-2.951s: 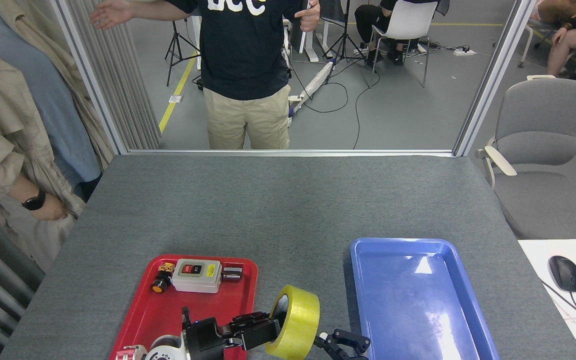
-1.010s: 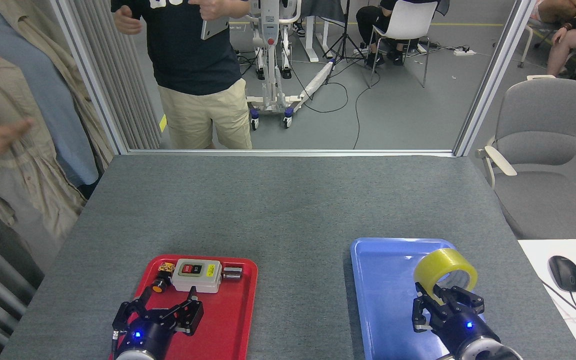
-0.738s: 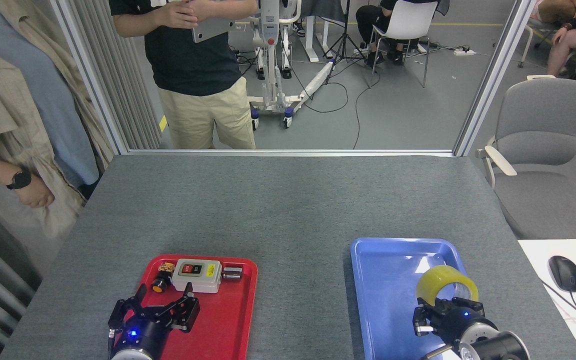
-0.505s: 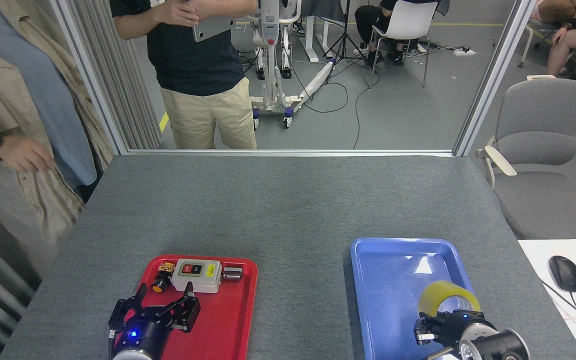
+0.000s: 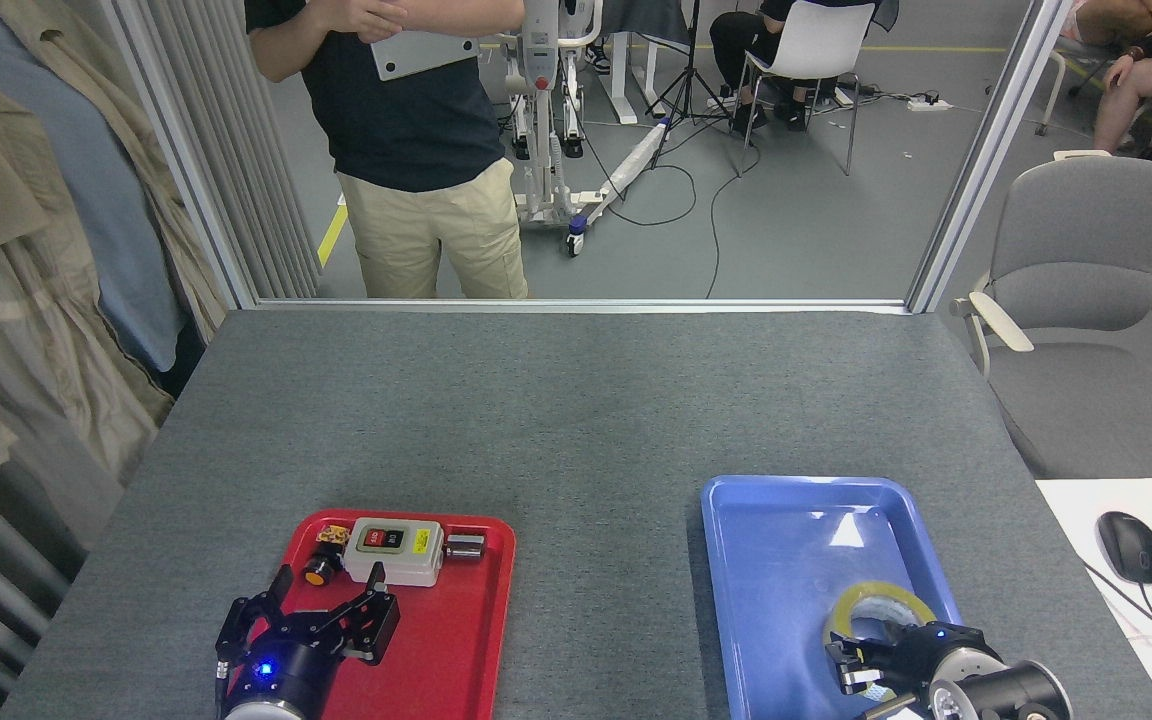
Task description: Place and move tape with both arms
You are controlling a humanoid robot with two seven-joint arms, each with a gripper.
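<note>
Right gripper [image 5: 881,660] open at tape [image 5: 876,608]; left gripper [image 5: 306,625] spread empty

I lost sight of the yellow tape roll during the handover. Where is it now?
In the head view, the translucent yellow tape roll lies in the blue plastic tray on the right, at its near right part, with the right pincer at it.

— What sort of place?
— Looks like a robotics lab. Grey felt-topped bench [image 5: 576,400] in front of a metal-framed partition [image 5: 981,150], lower half of the frame.
— Anything beyond it?
— Grey painted floor with yellow line tape [image 5: 334,230], tripods [image 5: 681,70], trailing cables [image 5: 716,200], a wheeled equipment stand [image 5: 546,120].
— And nearer?
— Office chair [image 5: 1086,300] at right, mouse [image 5: 1129,547] at lower right.
</note>
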